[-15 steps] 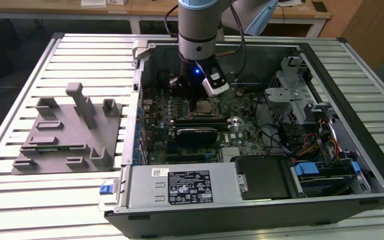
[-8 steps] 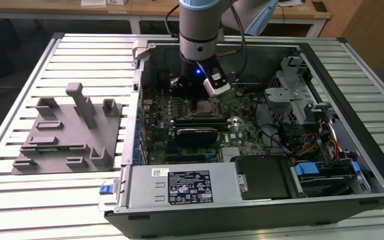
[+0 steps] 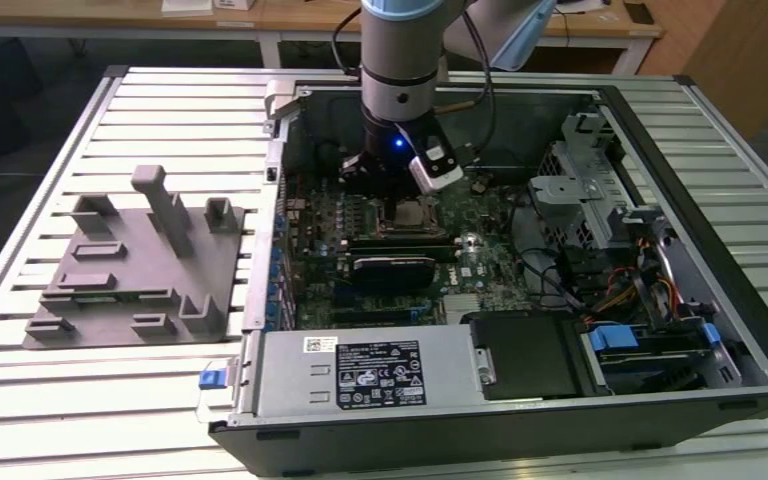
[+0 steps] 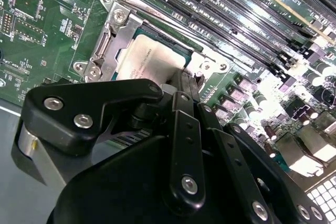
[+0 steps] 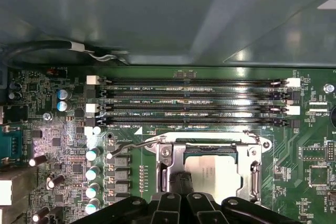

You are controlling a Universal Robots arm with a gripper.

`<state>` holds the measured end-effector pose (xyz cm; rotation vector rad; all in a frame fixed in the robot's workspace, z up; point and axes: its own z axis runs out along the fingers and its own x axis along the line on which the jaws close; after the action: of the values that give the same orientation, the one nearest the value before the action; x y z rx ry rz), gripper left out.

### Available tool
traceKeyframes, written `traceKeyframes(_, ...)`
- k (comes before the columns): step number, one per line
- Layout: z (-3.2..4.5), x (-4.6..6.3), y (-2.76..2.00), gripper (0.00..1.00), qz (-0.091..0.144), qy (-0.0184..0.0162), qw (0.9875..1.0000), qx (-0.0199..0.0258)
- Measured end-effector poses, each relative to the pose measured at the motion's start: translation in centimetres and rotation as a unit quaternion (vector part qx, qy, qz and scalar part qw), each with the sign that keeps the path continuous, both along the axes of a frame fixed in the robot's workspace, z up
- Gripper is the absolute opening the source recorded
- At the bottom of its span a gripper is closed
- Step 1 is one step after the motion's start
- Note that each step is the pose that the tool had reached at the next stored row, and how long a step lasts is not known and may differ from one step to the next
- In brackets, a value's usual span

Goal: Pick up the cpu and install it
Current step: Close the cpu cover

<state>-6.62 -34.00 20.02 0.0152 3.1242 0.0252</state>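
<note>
Cpu [image 5: 218,174] lies inside socket frame [image 5: 167,153], 3 o'clock of gray fixture [image 3: 131,270] in exterior view, gripper [image 5: 182,184] at its edge, jaws shut and empty; any tilt or drag risks bent pins.

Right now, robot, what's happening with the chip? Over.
Gripper low at the cpu's edge. Cpu lying inside the metal socket frame, silvery top up. Memory slots alongside, apart from gripper. Over.
</note>
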Motion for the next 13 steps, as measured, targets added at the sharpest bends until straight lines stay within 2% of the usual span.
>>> traceKeyframes(6, 0.21, 0.0, 0.00, 0.11, 0.000, 0.0000, 1.0000, 0.0000)
traceKeyframes(13, 1.35, 0.0, 0.00, 0.11, 0.000, 0.0000, 1.0000, 0.0000)
